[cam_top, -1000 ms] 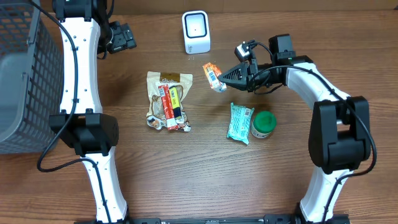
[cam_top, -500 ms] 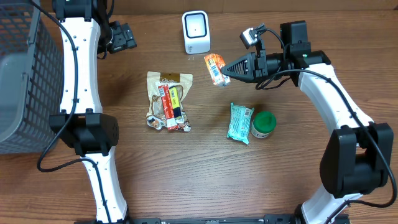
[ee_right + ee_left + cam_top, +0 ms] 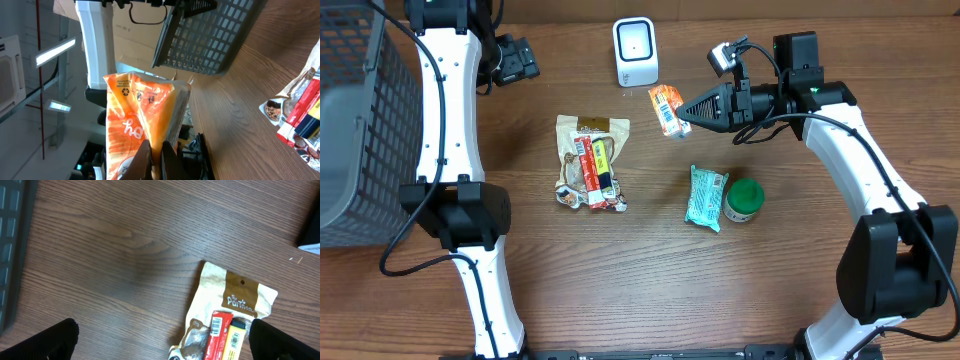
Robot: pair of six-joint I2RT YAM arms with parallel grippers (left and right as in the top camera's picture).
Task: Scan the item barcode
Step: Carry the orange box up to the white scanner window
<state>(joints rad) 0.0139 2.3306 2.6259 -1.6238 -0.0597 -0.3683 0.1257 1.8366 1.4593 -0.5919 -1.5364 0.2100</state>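
**Colours and patterns, overhead**

Brown wood-grain table [image 3: 620,290]. Orange packet [image 3: 665,108] with white lettering, 1 o'clock. White scanner [image 3: 635,52], 12 o'clock. Cream pouch [image 3: 570,148], brown label, red and yellow sticks [image 3: 592,165], centre. Mint wrapper [image 3: 706,197], green lid [image 3: 744,197], 3 o'clock. Grey mesh basket [image 3: 350,120], 9 o'clock.
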